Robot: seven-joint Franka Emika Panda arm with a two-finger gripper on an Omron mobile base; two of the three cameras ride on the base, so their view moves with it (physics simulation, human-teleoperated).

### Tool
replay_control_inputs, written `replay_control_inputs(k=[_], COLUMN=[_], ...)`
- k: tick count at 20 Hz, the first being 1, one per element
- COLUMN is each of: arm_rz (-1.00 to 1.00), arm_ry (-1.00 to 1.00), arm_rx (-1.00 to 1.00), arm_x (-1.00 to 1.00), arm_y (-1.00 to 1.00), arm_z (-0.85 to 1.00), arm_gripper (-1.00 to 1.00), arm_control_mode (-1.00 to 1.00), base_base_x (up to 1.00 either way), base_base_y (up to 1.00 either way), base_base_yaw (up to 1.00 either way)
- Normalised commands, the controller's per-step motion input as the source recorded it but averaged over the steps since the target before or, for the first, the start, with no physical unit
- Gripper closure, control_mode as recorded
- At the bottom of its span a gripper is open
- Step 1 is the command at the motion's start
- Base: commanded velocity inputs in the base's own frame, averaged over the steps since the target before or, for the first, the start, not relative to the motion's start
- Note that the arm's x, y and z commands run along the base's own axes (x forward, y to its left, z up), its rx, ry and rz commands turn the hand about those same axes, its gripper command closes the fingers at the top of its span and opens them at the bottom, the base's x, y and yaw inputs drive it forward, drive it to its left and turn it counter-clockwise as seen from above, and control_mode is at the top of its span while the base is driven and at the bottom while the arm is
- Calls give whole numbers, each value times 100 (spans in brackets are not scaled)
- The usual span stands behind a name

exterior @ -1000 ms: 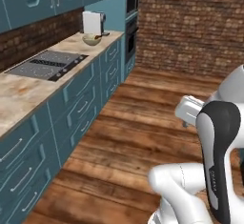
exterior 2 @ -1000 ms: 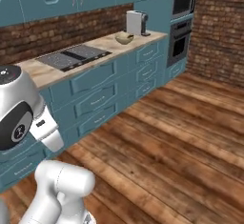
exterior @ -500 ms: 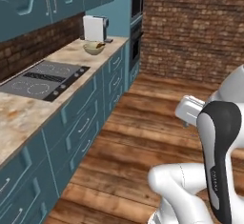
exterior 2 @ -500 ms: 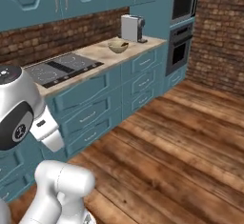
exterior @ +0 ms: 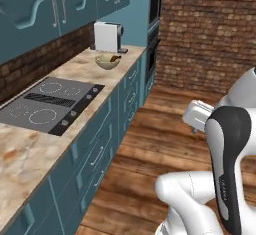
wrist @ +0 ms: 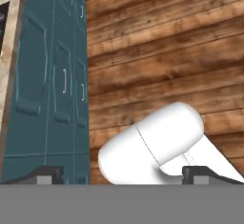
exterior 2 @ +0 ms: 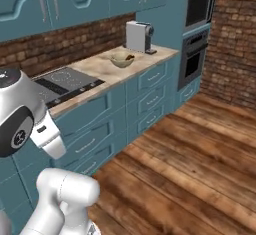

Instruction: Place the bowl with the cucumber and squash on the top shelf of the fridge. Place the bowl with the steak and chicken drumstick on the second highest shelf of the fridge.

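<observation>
A plain tan-yellow bowl (exterior: 107, 61) (exterior 2: 122, 59) sits on the beige counter (exterior: 75, 74) in front of a white coffee machine. A small reddish-brown piece (exterior: 116, 58) lies at its rim; I cannot tell what else is in it. The blue-patterned bowl with the cucumber and squash, and the fridge with its shelves, are out of view. My gripper (wrist: 124, 174) is open with nothing between its fingertips (wrist: 47, 173). It points down at the wooden floor beside the teal cabinet fronts, far from the bowl.
A black cooktop (exterior: 45, 104) (exterior 2: 67, 81) is set into the counter nearer to me. The white coffee machine (exterior: 107, 35) (exterior 2: 137, 35) stands behind the bowl. Built-in ovens (exterior 2: 200, 34) and a brick wall (exterior: 205, 29) close the far end. Open wooden floor (exterior 2: 190, 154) lies to the right.
The base has driven forward along the counter, so the cooktop, bowl and coffee machine appear nearer and larger. The arm keeps its folded pose.
</observation>
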Motion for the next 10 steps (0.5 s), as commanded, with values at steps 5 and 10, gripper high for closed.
replay_control_inputs(k=[5, 10], arm_rz=[0, 0], arm_ry=[0, 0], arm_rx=[0, 0], arm_x=[0, 0], arm_y=[0, 0], arm_z=[0, 0], arm_gripper=[-100, -100], arm_control_mode=[100, 100], base_base_x=[100, 100], base_base_y=[-15, -16], base_base_yaw=[2, 2])
